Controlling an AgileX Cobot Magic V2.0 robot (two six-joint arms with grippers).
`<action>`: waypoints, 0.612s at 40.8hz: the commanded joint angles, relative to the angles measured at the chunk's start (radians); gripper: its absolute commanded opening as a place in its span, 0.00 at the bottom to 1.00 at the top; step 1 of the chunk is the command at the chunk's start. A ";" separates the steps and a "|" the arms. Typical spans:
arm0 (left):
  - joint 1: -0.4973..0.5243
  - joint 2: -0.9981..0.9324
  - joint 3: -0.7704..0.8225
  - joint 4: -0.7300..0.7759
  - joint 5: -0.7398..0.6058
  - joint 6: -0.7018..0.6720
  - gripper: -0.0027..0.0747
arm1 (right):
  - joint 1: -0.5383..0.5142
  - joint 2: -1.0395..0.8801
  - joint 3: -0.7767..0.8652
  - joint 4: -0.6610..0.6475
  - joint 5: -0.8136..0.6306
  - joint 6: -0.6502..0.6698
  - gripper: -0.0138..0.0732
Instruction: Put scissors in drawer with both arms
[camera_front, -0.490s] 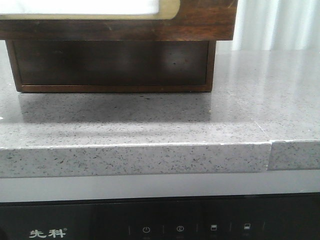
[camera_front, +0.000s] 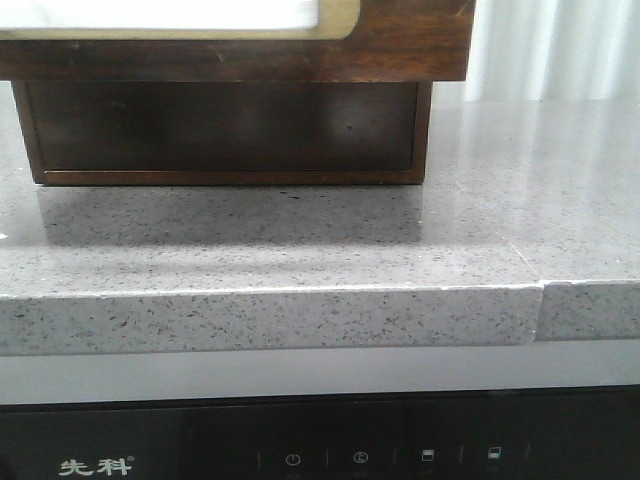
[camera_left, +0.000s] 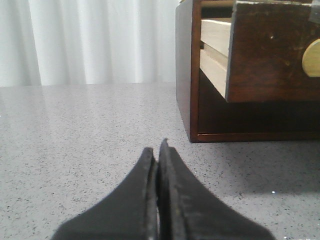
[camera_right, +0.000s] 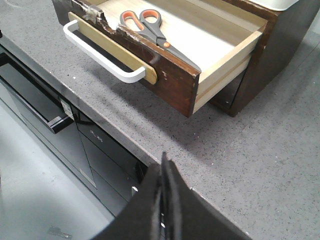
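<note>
The scissors (camera_right: 150, 27), dark grey handles with orange loops, lie flat inside the open drawer (camera_right: 165, 75), seen in the right wrist view. The drawer is pulled out of its dark brown cabinet; its front also shows at the top of the front view (camera_front: 400, 45) and in the left wrist view (camera_left: 270, 55). My right gripper (camera_right: 163, 165) is shut and empty, above the counter's front edge, away from the drawer. My left gripper (camera_left: 157, 150) is shut and empty, low over the counter, to the side of the cabinet.
The cabinet (camera_front: 225, 135) stands on a grey speckled counter (camera_front: 300, 250). Below the counter's front edge is a black appliance panel (camera_front: 320, 450). A white handle (camera_right: 100, 55) runs along the drawer front. White curtains (camera_left: 95, 40) hang behind.
</note>
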 joint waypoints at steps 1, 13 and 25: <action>0.003 -0.020 0.024 -0.008 -0.091 -0.001 0.01 | -0.008 0.006 -0.021 -0.002 -0.066 0.003 0.02; 0.043 -0.020 0.024 -0.008 -0.091 -0.001 0.01 | -0.008 0.006 -0.021 -0.002 -0.066 0.003 0.02; 0.043 -0.020 0.024 -0.008 -0.091 -0.001 0.01 | -0.008 0.006 -0.021 -0.002 -0.066 0.003 0.02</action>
